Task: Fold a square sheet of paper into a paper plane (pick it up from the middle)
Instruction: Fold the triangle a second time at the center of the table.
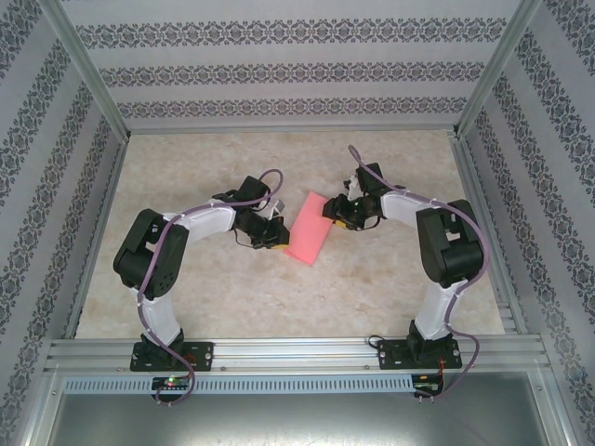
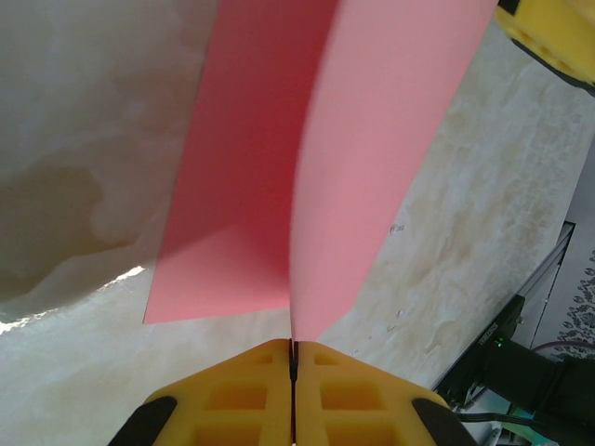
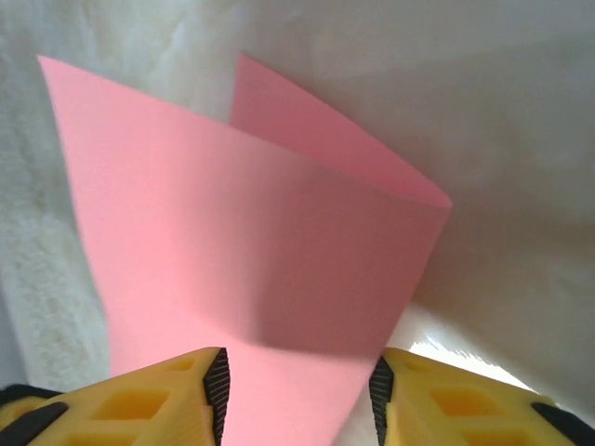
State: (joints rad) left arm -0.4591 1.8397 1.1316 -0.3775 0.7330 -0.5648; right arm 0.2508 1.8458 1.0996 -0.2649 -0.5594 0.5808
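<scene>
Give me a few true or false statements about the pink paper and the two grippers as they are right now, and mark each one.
1. The left gripper is shut on the square sheet of paper. True.
2. The right gripper is clamped tight on the sheet. False: its fingers stand apart, with the sheet in the gap between them.
3. The sheet is flat and unfolded. False: it is bent over into two layers that meet at a fold.
4. Seen from above, the sheet sits between the two grippers. True.
5. The sheet is already a slim pointed dart. False: it is a roughly rectangular folded sheet.
</scene>
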